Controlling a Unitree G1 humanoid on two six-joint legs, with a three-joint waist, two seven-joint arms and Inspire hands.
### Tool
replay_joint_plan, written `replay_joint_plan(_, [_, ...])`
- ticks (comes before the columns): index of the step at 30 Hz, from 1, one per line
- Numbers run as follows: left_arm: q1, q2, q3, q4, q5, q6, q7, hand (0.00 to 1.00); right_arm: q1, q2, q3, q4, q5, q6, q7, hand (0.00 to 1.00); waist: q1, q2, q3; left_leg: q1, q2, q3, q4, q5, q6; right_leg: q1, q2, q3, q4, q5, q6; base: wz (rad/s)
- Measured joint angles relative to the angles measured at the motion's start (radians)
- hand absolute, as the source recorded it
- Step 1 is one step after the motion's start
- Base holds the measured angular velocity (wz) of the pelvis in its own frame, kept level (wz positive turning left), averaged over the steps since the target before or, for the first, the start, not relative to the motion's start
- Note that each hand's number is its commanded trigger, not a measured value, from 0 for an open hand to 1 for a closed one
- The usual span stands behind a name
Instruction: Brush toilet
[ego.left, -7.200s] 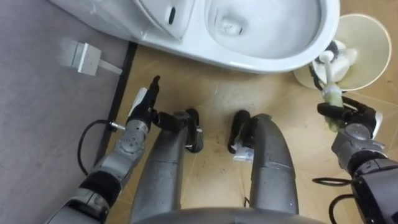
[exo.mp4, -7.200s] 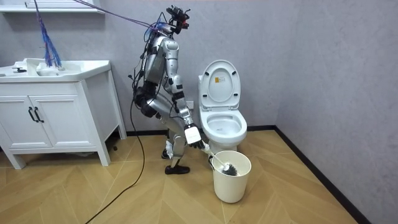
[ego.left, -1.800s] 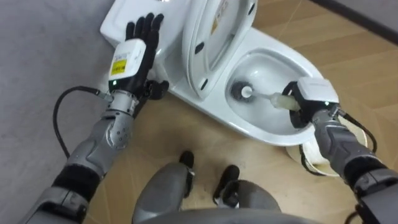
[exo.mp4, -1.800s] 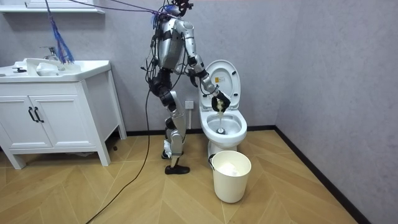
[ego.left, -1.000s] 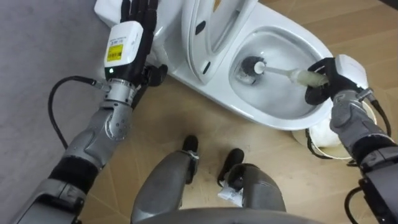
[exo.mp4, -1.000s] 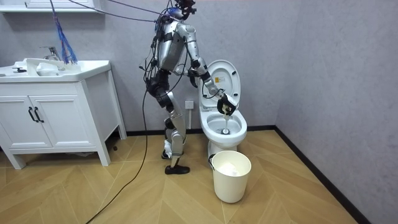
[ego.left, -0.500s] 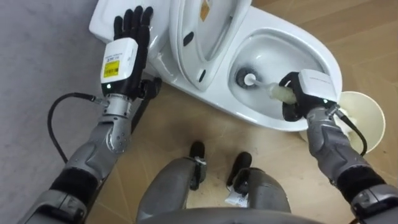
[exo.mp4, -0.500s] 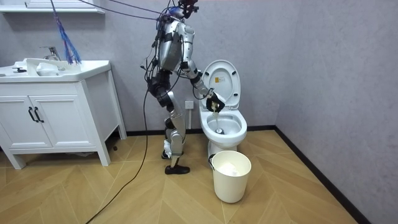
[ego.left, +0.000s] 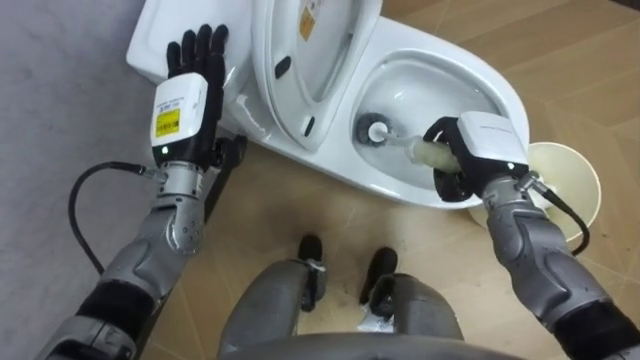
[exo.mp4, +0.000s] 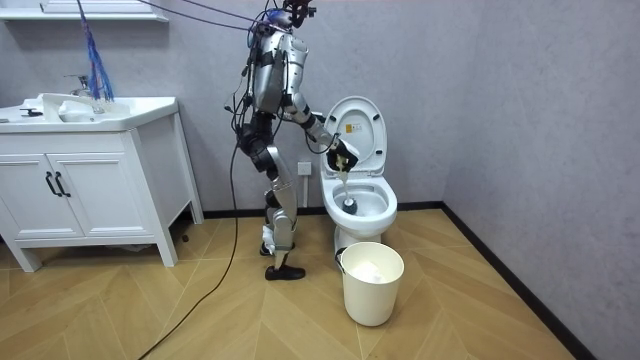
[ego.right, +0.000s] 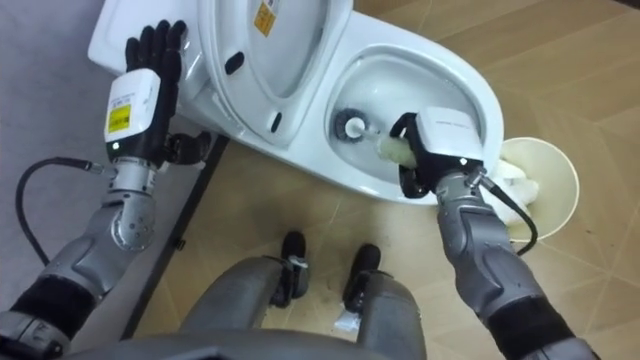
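Note:
I stand in front of a white toilet (ego.left: 470, 75) (ego.right: 460, 70) (exo.mp4: 362, 205) with its lid up. My right hand (ego.left: 470, 160) (ego.right: 435, 150) is over the bowl's near rim, shut on the pale handle of the toilet brush (ego.left: 425, 152) (ego.right: 392, 150). The brush head (ego.left: 375, 131) (ego.right: 350, 125) sits down at the bottom of the bowl. My left hand (ego.left: 188, 90) (ego.right: 140, 85) is raised beside the tank with straight fingers, holding nothing.
A cream bucket (ego.left: 578, 180) (ego.right: 555, 190) (exo.mp4: 372, 282) stands on the wood floor right of the bowl. A grey wall lies behind the toilet. In the room view a white sink cabinet (exo.mp4: 90, 180) stands at the left, with bare floor between.
The brush head has slid a little to the left in the bowl, with my right hand following it. The camera shifted slightly.

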Motion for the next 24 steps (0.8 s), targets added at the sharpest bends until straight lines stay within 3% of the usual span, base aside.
replay_joint_plan(16, [0.025,-0.018,-0.004,-0.016,-0.023,0.011,0.017,0.00,0.002,0.006,-0.039,-0.065,-0.004,0.005,0.057,1.00,-0.007,-0.003,-0.0004,-0.002,0.004,0.004,0.004,0.000,-0.004,-0.003,0.002,0.002,0.004,0.003,-0.005,-0.01])
replay_joint_plan(19, [0.030,-0.018,-0.002,-0.017,-0.029,0.011,0.017,0.00,-0.003,0.020,-0.038,-0.023,-0.004,0.002,0.030,1.00,-0.012,-0.011,0.0009,0.004,0.003,0.005,0.003,0.001,-0.004,0.000,0.000,0.002,0.009,0.003,-0.005,0.00])
replay_joint_plan(24, [0.027,-0.018,-0.004,0.000,-0.036,0.013,0.017,0.00,-0.087,0.062,-0.003,0.169,-0.003,-0.034,-0.038,1.00,-0.023,-0.022,0.0072,0.013,0.003,0.004,0.016,0.001,-0.004,0.016,-0.002,-0.003,0.006,-0.002,-0.003,0.02])
